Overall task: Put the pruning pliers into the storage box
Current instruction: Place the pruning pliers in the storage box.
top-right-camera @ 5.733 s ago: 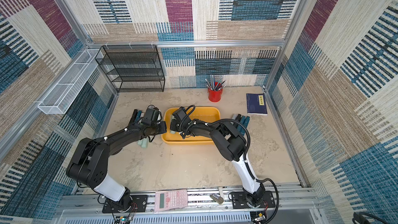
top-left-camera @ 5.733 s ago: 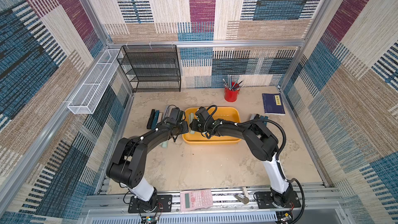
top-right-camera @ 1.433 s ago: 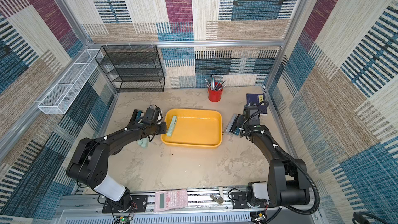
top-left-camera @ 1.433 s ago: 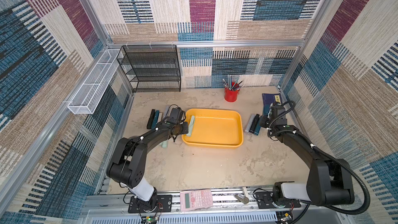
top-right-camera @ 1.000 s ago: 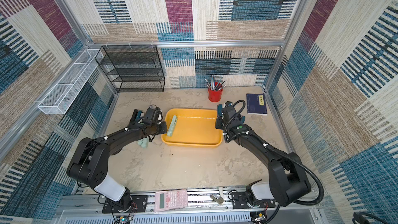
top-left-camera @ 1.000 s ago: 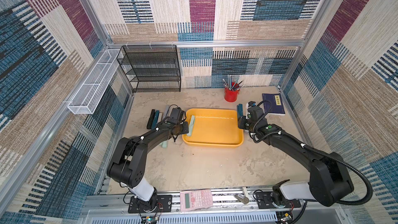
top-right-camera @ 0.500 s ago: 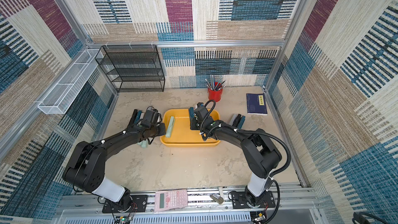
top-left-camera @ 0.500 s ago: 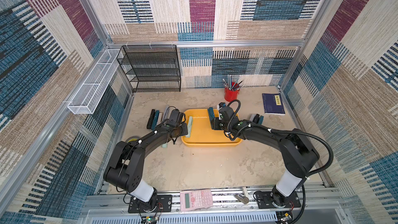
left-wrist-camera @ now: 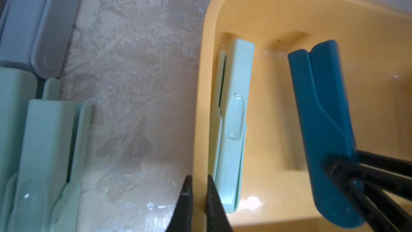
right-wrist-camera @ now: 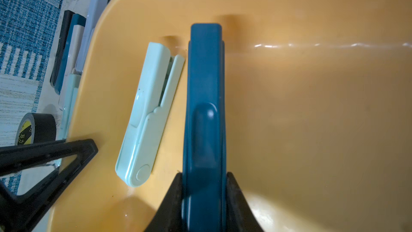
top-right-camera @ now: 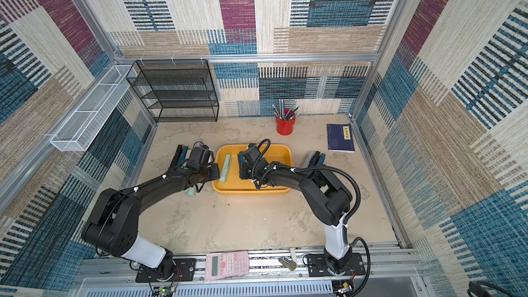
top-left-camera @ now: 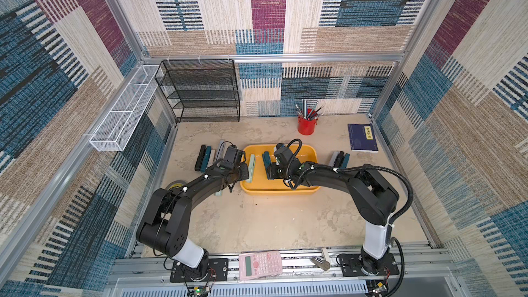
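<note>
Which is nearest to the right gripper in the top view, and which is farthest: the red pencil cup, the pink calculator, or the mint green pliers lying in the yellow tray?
Measured from the right gripper, shut on the teal blue pliers:
1. The mint green pliers, right beside it inside the yellow tray.
2. The red pencil cup, behind the tray.
3. The pink calculator, far out in front of the tray.

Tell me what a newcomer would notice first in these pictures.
The yellow-orange storage box sits mid-table, with the right claw holding teal blue pruning pliers inside it. Mint green pliers lie beside them in the box, and the left claw pinches the box's rim.
</note>
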Controlling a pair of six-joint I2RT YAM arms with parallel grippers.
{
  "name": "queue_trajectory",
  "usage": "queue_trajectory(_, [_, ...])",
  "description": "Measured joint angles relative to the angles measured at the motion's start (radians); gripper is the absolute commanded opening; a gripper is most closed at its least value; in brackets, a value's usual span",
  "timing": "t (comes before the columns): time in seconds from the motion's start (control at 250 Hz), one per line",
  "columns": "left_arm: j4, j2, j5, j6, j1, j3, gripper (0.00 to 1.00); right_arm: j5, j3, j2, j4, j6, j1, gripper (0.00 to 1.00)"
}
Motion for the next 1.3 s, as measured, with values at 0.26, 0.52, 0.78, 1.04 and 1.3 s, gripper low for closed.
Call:
queue_trajectory(0.26, [0.014,0.0,0.001,-0.008,0.0,-0.002,0.0,-0.011,0.049,0.073,0.008,0.048,0.02,0.24])
queue_trajectory(0.52, [0.02,-0.003,0.001,-0.015,-0.003,-0.012,0.0,-0.014,0.103,0.118,0.012,0.072,0.021,0.26])
queue_trajectory(0.78, [0.023,-0.003,0.001,-0.018,-0.004,-0.013,0.0,-0.014,0.15,0.151,0.007,0.08,0.031,0.33])
queue_trajectory(1.04, [0.029,-0.002,0.002,-0.018,-0.004,-0.015,0.0,-0.036,0.161,0.158,0.008,0.088,0.033,0.41])
queue_trajectory(1.3, [0.029,0.0,0.002,-0.018,-0.005,-0.016,0.0,-0.06,0.173,0.158,0.022,0.099,0.033,0.41])
